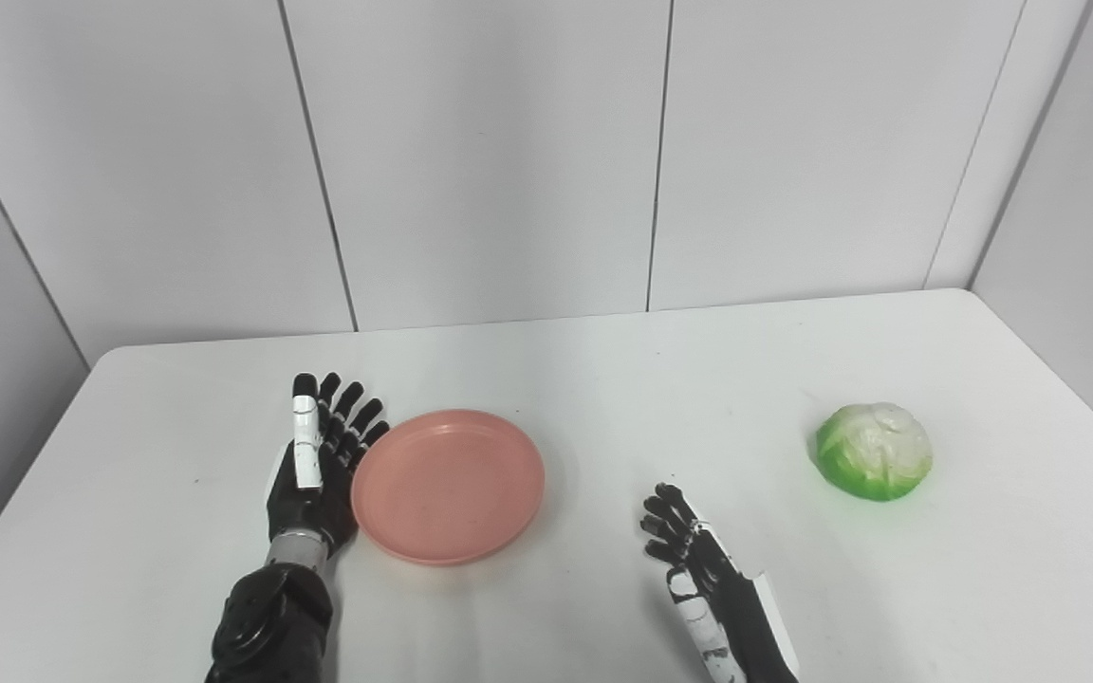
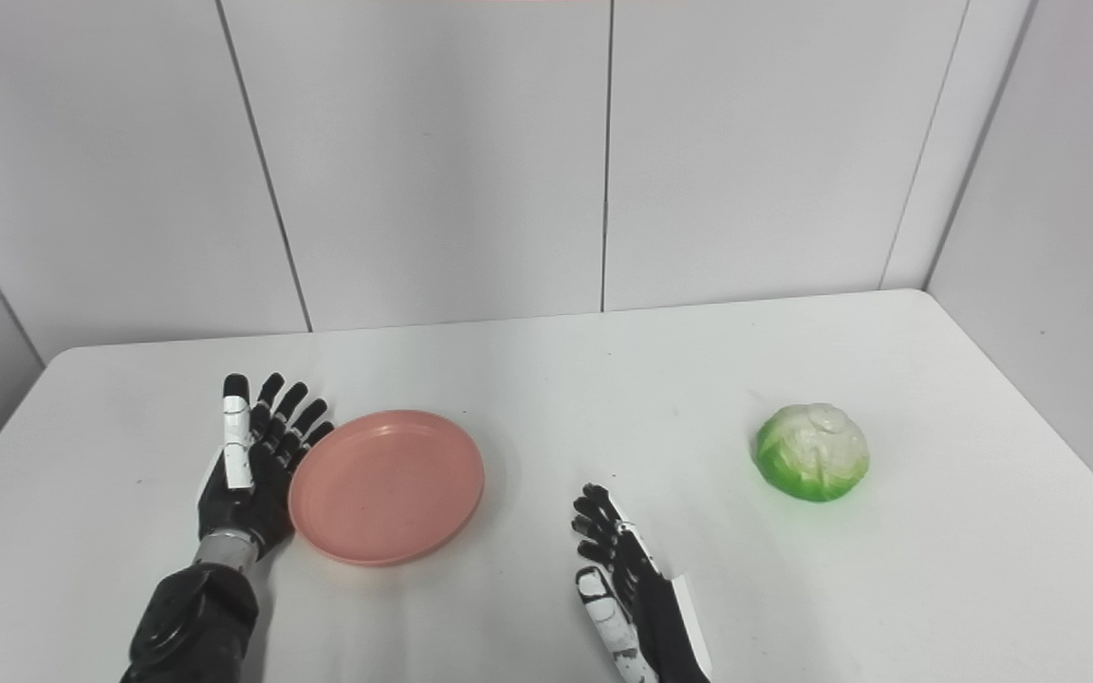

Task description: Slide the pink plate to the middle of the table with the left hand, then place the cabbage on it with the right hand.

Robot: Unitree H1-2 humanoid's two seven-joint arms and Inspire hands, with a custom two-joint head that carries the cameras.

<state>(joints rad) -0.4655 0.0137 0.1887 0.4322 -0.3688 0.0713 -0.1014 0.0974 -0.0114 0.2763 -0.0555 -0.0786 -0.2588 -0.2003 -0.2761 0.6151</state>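
Left hand (image 1: 314, 465) flat against pink plate (image 1: 448, 486) rim.

My left hand (image 2: 248, 474), fingers spread, rests against the left rim of the plate (image 2: 385, 486). My right hand (image 2: 624, 574) hovers open near the table's (image 2: 546, 379) front edge; the cabbage (image 2: 812, 452) sits toward the right edge.

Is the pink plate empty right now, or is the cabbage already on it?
Empty. The pink plate shows only its bare inside; the cabbage sits apart on the table, off to the right.
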